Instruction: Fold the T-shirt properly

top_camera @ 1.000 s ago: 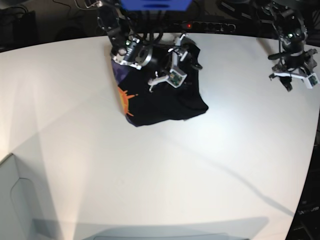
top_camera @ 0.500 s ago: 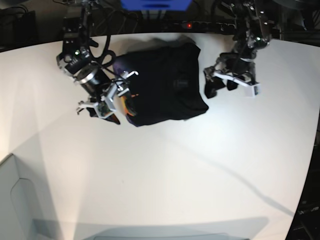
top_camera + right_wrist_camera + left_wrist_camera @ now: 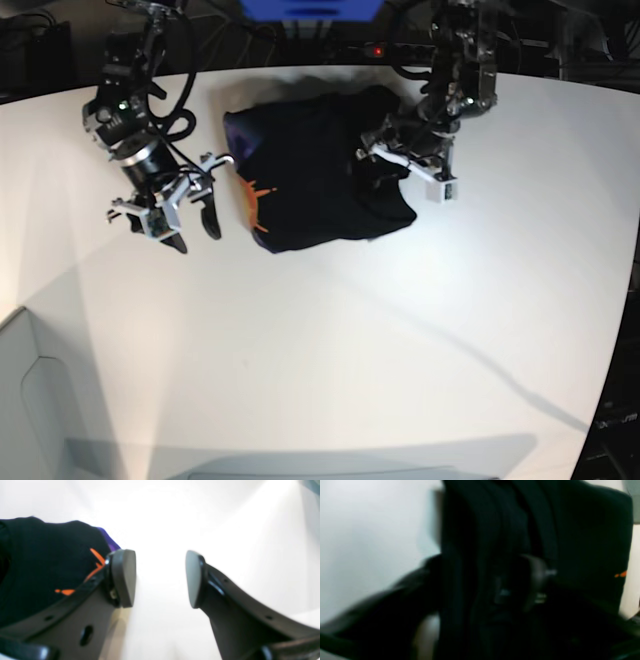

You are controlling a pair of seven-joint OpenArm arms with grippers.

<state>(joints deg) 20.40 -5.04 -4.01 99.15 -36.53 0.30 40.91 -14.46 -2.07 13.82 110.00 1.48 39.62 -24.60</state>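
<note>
The black T-shirt (image 3: 320, 175) lies folded into a rough square at the back middle of the white table (image 3: 350, 330), with its orange and purple print (image 3: 255, 200) at its left edge. My right gripper (image 3: 195, 232) is open and empty, just left of the shirt and apart from it. In the right wrist view the gripper (image 3: 160, 578) is over bare table, with the shirt (image 3: 37, 562) to its left. My left gripper (image 3: 380, 168) is over the shirt's right edge. The left wrist view is blurred and filled with black fabric (image 3: 582, 542), so its jaws are unclear.
A pale grey container edge (image 3: 25, 400) sits at the front left corner. Cables and a power strip (image 3: 420, 50) run behind the table's back edge, beside a blue object (image 3: 310, 8). The table's curved right edge (image 3: 625, 300) is close.
My right gripper has moved further left, off the shirt, and is now open beside it. My left gripper has swung left from the table onto the shirt's right edge.
</note>
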